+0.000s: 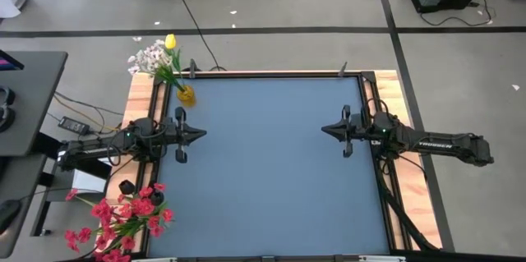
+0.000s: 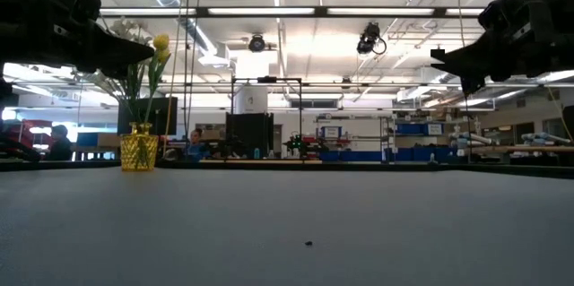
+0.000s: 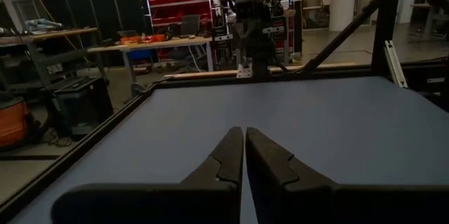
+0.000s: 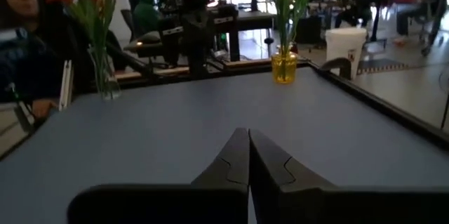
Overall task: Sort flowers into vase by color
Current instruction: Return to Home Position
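Left gripper [image 1: 200, 134]: jaws clenched on nothing, hovering over the left edge of the blue table [image 1: 271, 172] (tips aimed across at the other arm).
Right gripper [image 1: 325, 130]: jaws pressed together and empty too, over the right edge, well apart from the left jaws and facing them.
Yellow vase [image 1: 186, 94]: near the left jaws, off to one side of them; upright, holding the white flowers [image 1: 148, 57] and the yellow tulip [image 1: 170, 42].
Red flowers [image 1: 123, 213]: off to the other side of the left jaws, standing in a clear vase [image 4: 104, 76].
Seen from the right jaws: both vases stand well apart from them, across the table.
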`<state>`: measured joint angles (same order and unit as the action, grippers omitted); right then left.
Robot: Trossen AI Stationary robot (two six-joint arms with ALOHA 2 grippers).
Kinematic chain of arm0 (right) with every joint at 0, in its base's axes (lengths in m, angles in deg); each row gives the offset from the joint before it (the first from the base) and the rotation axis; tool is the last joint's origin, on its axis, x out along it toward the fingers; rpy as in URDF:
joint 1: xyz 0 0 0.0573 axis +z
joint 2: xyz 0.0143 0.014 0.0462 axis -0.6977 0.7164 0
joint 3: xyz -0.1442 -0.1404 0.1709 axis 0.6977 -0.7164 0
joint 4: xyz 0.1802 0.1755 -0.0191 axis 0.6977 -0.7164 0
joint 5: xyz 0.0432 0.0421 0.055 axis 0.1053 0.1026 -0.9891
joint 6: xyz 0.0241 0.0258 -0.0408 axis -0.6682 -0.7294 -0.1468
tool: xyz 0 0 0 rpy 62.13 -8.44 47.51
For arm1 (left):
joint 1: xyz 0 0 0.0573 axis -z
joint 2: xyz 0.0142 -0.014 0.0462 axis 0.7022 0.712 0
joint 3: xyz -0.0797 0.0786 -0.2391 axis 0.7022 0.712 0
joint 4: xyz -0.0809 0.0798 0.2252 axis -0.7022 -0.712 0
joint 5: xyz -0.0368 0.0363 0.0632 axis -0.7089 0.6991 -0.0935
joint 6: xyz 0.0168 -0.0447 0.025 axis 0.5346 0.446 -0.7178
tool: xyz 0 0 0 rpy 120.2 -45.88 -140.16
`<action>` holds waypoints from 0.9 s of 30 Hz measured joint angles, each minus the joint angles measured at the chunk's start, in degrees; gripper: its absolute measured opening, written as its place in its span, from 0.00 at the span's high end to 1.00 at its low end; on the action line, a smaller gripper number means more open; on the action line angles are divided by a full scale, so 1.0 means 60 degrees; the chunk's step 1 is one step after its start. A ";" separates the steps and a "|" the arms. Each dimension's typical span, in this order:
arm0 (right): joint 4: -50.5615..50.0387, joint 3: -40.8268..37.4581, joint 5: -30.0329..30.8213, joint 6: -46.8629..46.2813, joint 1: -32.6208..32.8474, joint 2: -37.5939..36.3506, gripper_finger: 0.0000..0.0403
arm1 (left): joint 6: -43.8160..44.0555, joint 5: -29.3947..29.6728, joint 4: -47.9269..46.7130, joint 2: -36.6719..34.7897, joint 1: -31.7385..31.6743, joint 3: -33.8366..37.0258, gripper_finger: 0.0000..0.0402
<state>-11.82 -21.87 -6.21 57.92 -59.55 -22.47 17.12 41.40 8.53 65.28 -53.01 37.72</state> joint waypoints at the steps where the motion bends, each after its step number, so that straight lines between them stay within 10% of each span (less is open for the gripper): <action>1: -0.0023 0.0000 0.0040 -0.0201 0.0000 0.0000 0.98 | 0.0000 0.0000 0.0005 0.0000 0.0000 0.0000 0.94; 14: -0.0023 0.0000 0.0060 -0.0790 0.0000 -0.0005 0.84 | 0.0011 0.0000 0.0146 0.0000 0.0000 0.0000 0.93; 27: 0.0538 0.0004 0.0062 -0.0772 -0.0183 -0.2948 0.84 | 0.0036 0.0000 0.0094 -0.0043 0.0003 0.0000 0.93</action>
<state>-8.60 -21.85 -5.84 53.29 -60.65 -40.16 17.33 41.40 9.10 65.02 -52.99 37.72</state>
